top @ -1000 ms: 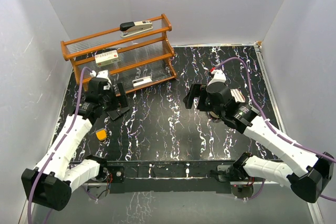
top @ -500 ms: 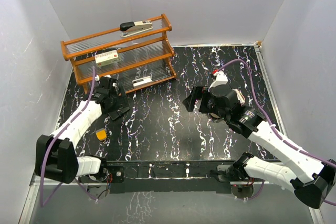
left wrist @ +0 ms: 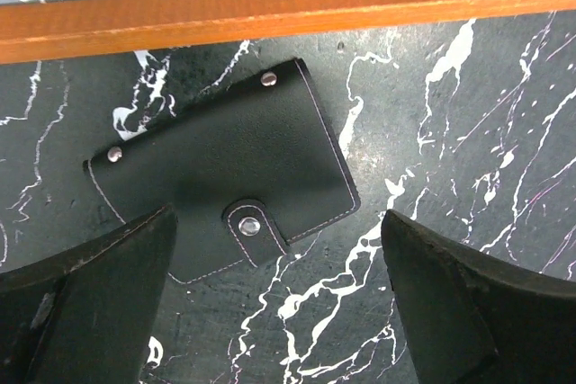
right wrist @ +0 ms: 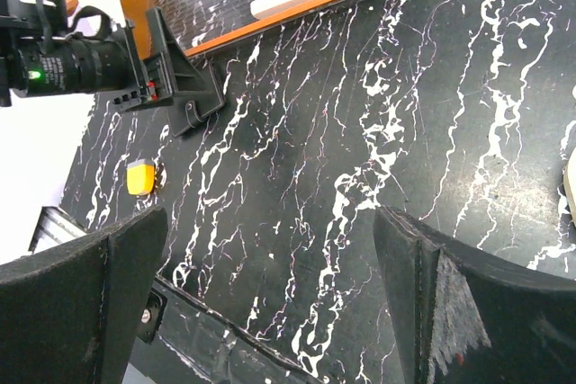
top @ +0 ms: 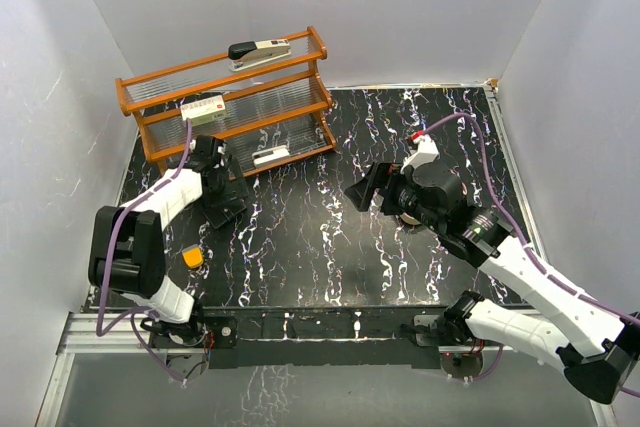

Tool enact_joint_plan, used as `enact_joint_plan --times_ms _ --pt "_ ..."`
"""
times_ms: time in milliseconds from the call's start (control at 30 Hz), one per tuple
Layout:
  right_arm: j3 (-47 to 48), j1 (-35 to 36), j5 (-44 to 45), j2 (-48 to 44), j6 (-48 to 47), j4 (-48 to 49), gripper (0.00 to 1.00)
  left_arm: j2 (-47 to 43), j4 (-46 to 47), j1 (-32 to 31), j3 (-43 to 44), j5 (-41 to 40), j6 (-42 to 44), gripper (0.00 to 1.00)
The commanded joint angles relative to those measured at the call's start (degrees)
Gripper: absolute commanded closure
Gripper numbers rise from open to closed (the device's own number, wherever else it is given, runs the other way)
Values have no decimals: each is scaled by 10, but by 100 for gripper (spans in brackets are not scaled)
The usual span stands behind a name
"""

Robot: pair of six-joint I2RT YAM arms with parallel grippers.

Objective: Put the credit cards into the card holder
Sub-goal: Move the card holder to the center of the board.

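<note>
The card holder (left wrist: 225, 164) is a black case lying closed and flat on the marbled table, its silver snap (left wrist: 249, 225) facing up, just in front of the wooden rack's bottom rail (left wrist: 288, 2). My left gripper (left wrist: 279, 312) hovers open right over the holder's near edge, with nothing between its fingers (left wrist: 90, 303). From above, the left gripper (top: 222, 192) covers most of the card holder (top: 228, 211). My right gripper (top: 368, 190) is open and empty over the middle of the table, also seen as the right gripper (right wrist: 270, 303) in its own view. The credit cards are out of view.
A wooden rack (top: 230, 107) stands at the back left, with a stapler (top: 260, 50) on top and white items (top: 203, 109) on its shelves. A small orange block (top: 192, 258) lies near the left arm. A tan tray edge (right wrist: 571, 188) shows under the right arm.
My left arm has stretched forward and lowered its open gripper over the card holder. The right arm has shifted slightly to the right.
</note>
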Motion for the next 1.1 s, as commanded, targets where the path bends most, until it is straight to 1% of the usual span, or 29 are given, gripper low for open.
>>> enact_joint_plan --times_ms 0,267,433,600,833,1067 --pt "5 -3 10 -20 -4 32 2 7 -7 2 15 32 18 6" --pt "14 -3 30 -22 -11 16 2 46 -10 -1 5 102 23 9" --pt "20 -3 47 -25 -15 13 2 38 -10 -6 -9 146 9 12" --pt "18 -3 56 -27 -14 9 2 18 11 -26 -44 189 -29 17" --pt "13 -3 65 -24 -11 -2 2 6 71 -90 -90 237 -99 22" --pt "11 -3 72 -26 -8 -7 2 -3 123 -196 -102 250 -193 25"
